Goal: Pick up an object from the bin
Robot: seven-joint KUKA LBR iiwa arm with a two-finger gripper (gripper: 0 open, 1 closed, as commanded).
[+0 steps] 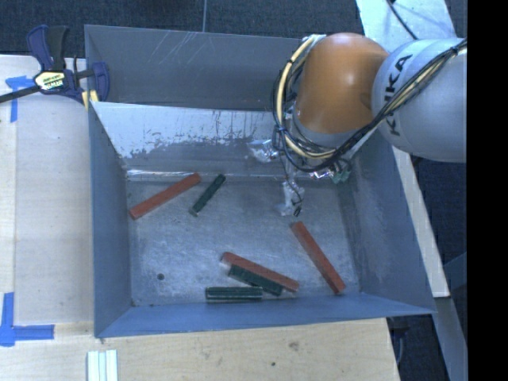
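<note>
The gripper (292, 203) hangs low inside the grey metal bin (109, 213), over the back right part of its floor. The sloping back wall rises just behind it and the right wall stands near its other side, so room there is tight. Whether the gripper stands wide or narrow cannot be told from this angle. Above it, the arm's orange wrist cover (337, 82) and a loop of cables (286, 133) overhang the bin's back right corner.

Bare floor opens from the gripper toward the view's left and forward into the middle of the bin.

Closest to the gripper is the nearest orange-red stick (317, 257). Its upper end lies just in front of the gripper's tip; whether the two touch cannot be told. From there it runs diagonally away toward the front right corner and ends close to the foot of the right wall.

Well to the view's left of the gripper, near the foot of the back wall, lies a short dark green stick (207, 194), tilted. Just beyond it is a long orange-red stick (164, 196), close to it but apart.

Forward and left of the gripper, by the front wall, is a small heap. A front orange-red stick (259, 268) lies against a dark green bar (255, 279), and a front dark green stick (234, 294) lies along the wall's foot.
</note>
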